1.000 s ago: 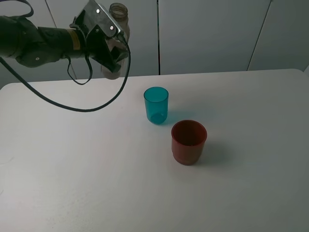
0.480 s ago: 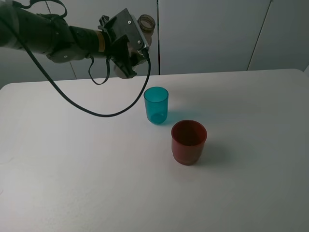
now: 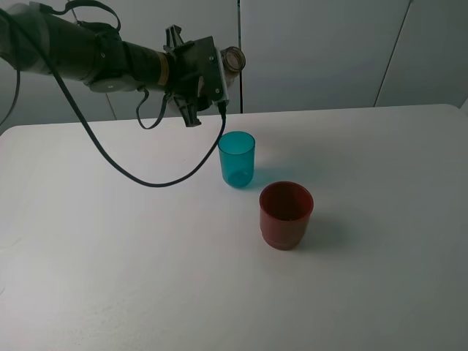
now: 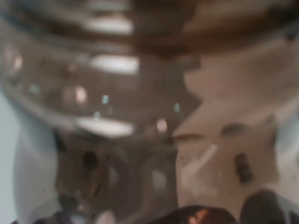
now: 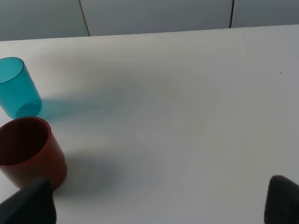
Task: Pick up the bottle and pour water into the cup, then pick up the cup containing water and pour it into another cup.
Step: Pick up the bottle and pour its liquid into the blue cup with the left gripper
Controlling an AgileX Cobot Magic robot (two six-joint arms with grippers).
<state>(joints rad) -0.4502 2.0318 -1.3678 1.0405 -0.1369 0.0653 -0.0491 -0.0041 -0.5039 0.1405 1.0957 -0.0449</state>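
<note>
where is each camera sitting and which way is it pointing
Exterior high: mounted high, looking down on the table, teal cup and red cup; shows the left arm, its gripper shut on the tilted bottle.
Left wrist: on the left arm, right up against the bottle, which fills the blurred frame; no gripper part is clear.
Right wrist: low over the table, looking across at both cups; two dark fingertips show, spread apart.
Shared: exterior high and right wrist both see both cups.

Sideways airborne bottle; teal cup beside red cup
</note>
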